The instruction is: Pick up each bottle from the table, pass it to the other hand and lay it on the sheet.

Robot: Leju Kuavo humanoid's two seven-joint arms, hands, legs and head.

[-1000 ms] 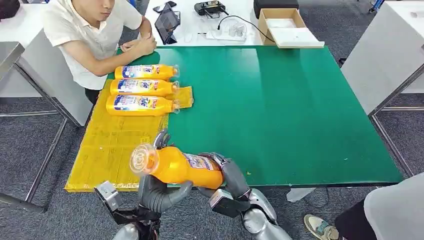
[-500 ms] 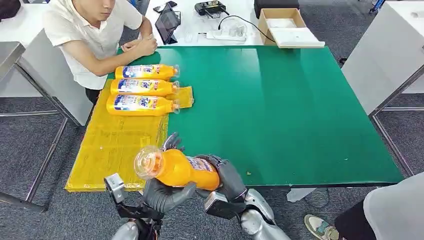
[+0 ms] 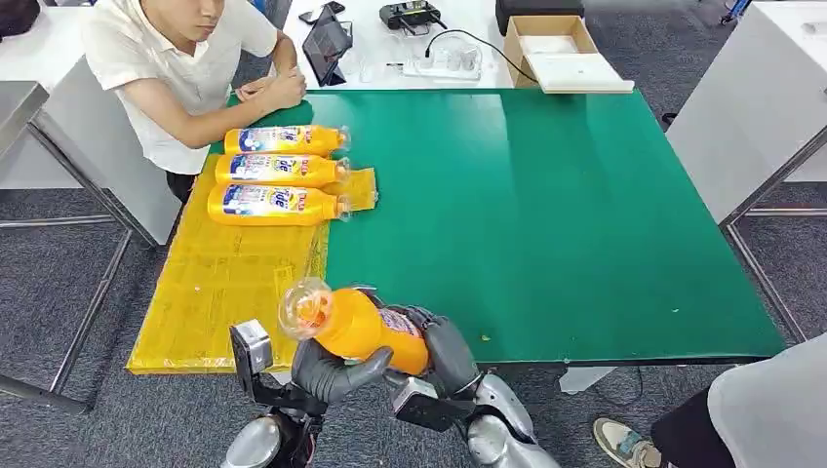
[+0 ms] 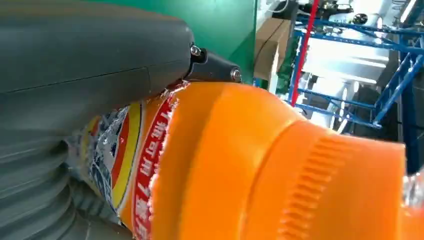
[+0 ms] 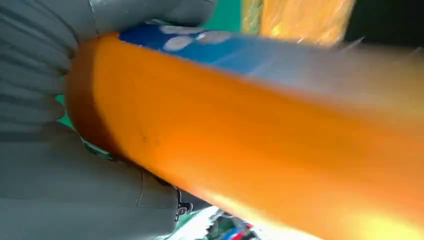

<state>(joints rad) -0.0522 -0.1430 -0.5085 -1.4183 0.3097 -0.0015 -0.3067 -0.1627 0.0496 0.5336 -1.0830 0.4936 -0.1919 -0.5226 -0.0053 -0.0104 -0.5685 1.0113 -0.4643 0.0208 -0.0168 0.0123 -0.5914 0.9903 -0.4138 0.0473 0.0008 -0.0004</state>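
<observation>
An orange bottle (image 3: 361,330) with a clear cap hangs over the table's near edge, cap end pointing left and up. My left hand (image 3: 332,370) wraps its shoulder from below, and my right hand (image 3: 444,353) grips its base end. The left wrist view shows the bottle (image 4: 260,165) close up against my left hand (image 4: 75,85). In the right wrist view the bottle (image 5: 260,145) lies across my right hand (image 5: 45,135). Three more orange bottles (image 3: 278,171) lie side by side on the far part of the yellow sheet (image 3: 219,292).
A green table (image 3: 566,224) carries the sheet along its left side. A person (image 3: 185,68) leans on its far left corner. Behind stand a white desk with a tablet (image 3: 327,44) and a cardboard box (image 3: 556,54). Another person's leg and shoe (image 3: 624,444) show at lower right.
The cap end of the bottle has swung a little to the right. The left hand has closed further around it. The three bottles on the sheet have not moved.
</observation>
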